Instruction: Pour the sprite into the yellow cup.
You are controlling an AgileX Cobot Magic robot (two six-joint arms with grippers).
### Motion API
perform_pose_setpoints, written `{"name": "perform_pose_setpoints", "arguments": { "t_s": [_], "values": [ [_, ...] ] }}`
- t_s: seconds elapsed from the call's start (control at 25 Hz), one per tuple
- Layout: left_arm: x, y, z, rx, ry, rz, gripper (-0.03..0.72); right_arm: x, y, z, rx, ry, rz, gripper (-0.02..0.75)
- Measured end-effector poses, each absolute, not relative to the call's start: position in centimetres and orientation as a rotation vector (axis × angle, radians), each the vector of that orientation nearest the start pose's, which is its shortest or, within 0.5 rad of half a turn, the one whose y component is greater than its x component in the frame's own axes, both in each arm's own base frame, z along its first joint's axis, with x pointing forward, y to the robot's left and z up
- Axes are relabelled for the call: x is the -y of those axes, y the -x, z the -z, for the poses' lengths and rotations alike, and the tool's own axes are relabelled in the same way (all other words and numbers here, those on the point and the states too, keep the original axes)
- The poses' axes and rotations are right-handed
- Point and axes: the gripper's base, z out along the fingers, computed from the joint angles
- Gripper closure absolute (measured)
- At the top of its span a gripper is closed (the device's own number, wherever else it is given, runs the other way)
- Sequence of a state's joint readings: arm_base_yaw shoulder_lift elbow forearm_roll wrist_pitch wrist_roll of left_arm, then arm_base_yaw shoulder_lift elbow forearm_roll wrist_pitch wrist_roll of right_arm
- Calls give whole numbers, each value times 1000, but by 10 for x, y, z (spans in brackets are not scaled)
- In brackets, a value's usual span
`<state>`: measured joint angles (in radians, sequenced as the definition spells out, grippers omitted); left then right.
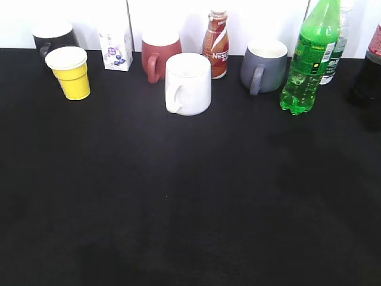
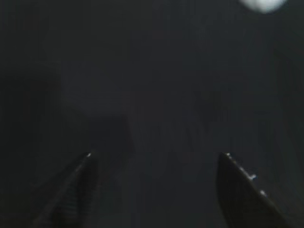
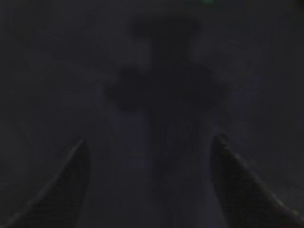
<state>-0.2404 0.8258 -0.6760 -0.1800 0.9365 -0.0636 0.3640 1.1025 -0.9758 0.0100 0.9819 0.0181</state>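
**Row of vessels along the far edge of a black table; both grippers empty and moving**

Counting five cups: one yellow cup (image 1: 70, 73) standing upright at far left, one black mug (image 1: 52, 39) just behind it, one dark red mug (image 1: 159, 55), one white mug (image 1: 188, 83) set forward near centre, one grey mug (image 1: 264, 65). Counting three bottles fully identifiable: one sprite (image 1: 310, 58), tall and green, standing upright at right, well apart from the yellow cup; one clear bottle (image 1: 336, 47) partly hidden just behind it; one brown Nestle bottle (image 1: 216, 45) between the red and grey mugs. Also showing one small white carton (image 1: 116, 49) and one dark bottle (image 1: 370, 65) cut off by the right edge. Not appearing in the exterior view: either arm. Moving over the dark tabletop (image 1: 190, 202) in the wrist views: left gripper (image 2: 156, 156) and right gripper (image 3: 148, 142), each with fingers spread wide apart, holding nothing.
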Motion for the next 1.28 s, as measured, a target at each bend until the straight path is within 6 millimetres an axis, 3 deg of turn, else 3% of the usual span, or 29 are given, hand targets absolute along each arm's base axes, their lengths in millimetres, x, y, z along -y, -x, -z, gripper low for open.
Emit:
{"name": "perform_pose_setpoints", "arguments": {
  "t_s": [0.08,0.2,0.44,0.56,0.64,0.68,1.16,1.28],
  "values": [
    [46,-117,-298,-2709,-248,349,125,-65,-170,-343,-2510,431,-152,150],
    [42,-97,-309,-2670,-316,358,125,-45,-117,-363,-2383,403,-188,152],
    [18,-13,-335,-2232,-352,309,125,-6,-13,-317,-2212,372,-226,152],
    [13,5,-312,-2180,-357,294,125,5,16,-289,-2114,391,-223,152],
    [14,2,-288,-2250,-366,290,125,6,19,-281,-2108,398,-219,153],
    [14,2,-286,-2253,-366,290,125,6,19,-281,-2107,400,-218,153],
    [14,-12,-283,-2148,-332,270,125,7,9,-282,-2034,316,-213,153],
    [14,-12,-283,-2148,-332,270,125,2,-3,-279,-2062,311,-215,153]
  ]
}}
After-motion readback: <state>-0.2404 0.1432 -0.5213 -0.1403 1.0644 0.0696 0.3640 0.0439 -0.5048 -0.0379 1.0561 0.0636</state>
